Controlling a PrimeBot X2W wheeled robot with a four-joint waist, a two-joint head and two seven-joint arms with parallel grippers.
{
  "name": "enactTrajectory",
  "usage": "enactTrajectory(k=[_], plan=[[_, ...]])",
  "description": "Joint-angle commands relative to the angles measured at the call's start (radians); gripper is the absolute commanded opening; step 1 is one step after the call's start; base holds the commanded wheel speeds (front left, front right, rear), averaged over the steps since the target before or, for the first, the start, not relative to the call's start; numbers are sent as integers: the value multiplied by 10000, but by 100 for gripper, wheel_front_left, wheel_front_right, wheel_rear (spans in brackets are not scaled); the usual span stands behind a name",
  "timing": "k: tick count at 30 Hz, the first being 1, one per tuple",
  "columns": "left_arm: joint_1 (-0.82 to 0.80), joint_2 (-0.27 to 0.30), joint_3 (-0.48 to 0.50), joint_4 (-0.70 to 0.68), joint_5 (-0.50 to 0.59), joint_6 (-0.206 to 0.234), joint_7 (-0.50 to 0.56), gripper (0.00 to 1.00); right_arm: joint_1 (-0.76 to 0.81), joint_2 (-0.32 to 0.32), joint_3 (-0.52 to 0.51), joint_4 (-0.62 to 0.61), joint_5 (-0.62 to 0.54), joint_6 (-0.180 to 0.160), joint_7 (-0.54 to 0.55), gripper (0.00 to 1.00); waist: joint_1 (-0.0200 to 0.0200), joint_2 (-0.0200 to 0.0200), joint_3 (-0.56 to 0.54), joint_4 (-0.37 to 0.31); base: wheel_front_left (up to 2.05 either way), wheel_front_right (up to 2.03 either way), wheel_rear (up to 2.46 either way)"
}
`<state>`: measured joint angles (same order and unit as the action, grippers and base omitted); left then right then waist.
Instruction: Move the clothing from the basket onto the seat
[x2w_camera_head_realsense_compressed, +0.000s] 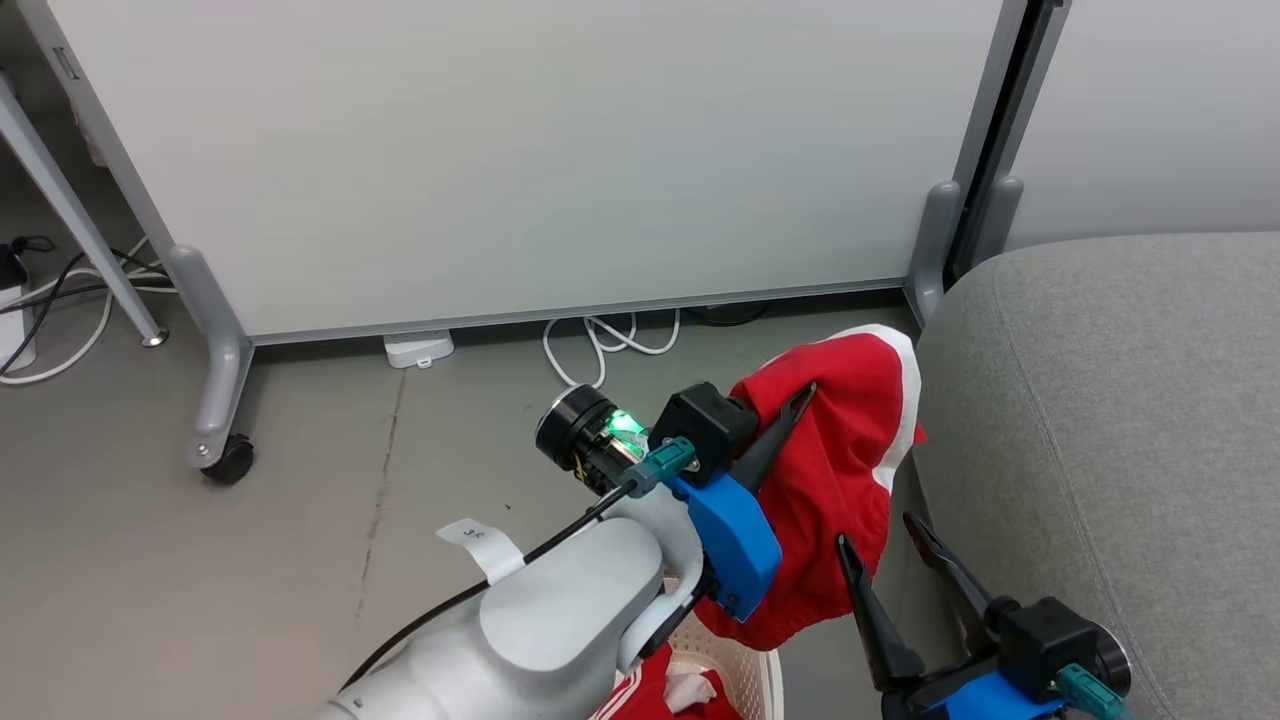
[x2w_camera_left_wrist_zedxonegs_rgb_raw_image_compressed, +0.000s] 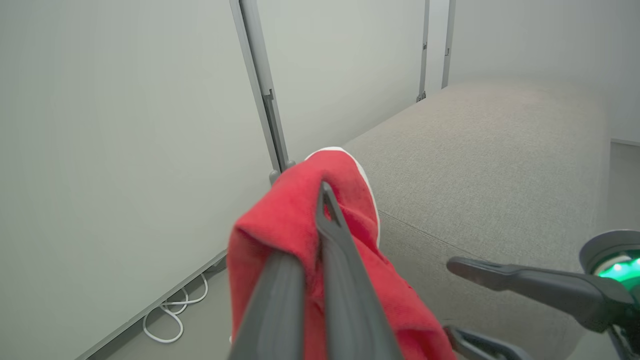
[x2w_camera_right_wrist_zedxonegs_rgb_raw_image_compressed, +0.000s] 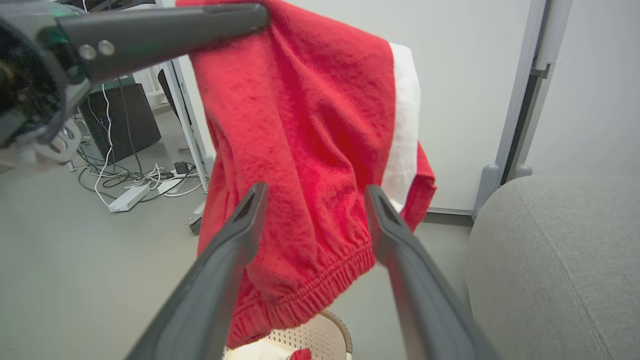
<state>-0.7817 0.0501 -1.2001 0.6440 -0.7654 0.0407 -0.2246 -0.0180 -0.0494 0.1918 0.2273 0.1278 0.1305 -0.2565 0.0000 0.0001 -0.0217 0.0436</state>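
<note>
Head view, fuzzy red garment (x2w_camera_head_realsense_compressed: 840, 440), woven grey seat (x2w_camera_head_realsense_compressed: 1120, 420)

Basket (x2w_camera_head_realsense_compressed: 752, 682) mostly past bottom edge

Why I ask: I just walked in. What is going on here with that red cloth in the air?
The robot's left gripper is shut on the red garment and holds it in the air above the basket, beside the grey seat. The right gripper is open near the garment's hanging hem and grips nothing. A second red garment with white stripes lies in the basket. The held garment is not yet on the seat.
</note>
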Motion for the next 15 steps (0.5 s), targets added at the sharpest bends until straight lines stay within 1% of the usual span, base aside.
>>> enactTrajectory(k=[1, 10, 15], plan=[[-151, 4, -20, -21, -53, 57, -28, 0, 91, -18, 20, 23, 80, 5, 6, 100, 0, -1, -11, -13, 0, 0, 0], [-486, 3, -470, 74, -663, 282, -188, 0, 122, -18, 139, -23, 107, 5, 158, 100, 0, -1, -14, -66, 0, 0, 0], [-542, 3, -633, 68, -897, 356, -269, 0, -232, -18, 472, 76, 236, 5, 383, 100, 0, -1, 12, -41, 0, 0, 0]])
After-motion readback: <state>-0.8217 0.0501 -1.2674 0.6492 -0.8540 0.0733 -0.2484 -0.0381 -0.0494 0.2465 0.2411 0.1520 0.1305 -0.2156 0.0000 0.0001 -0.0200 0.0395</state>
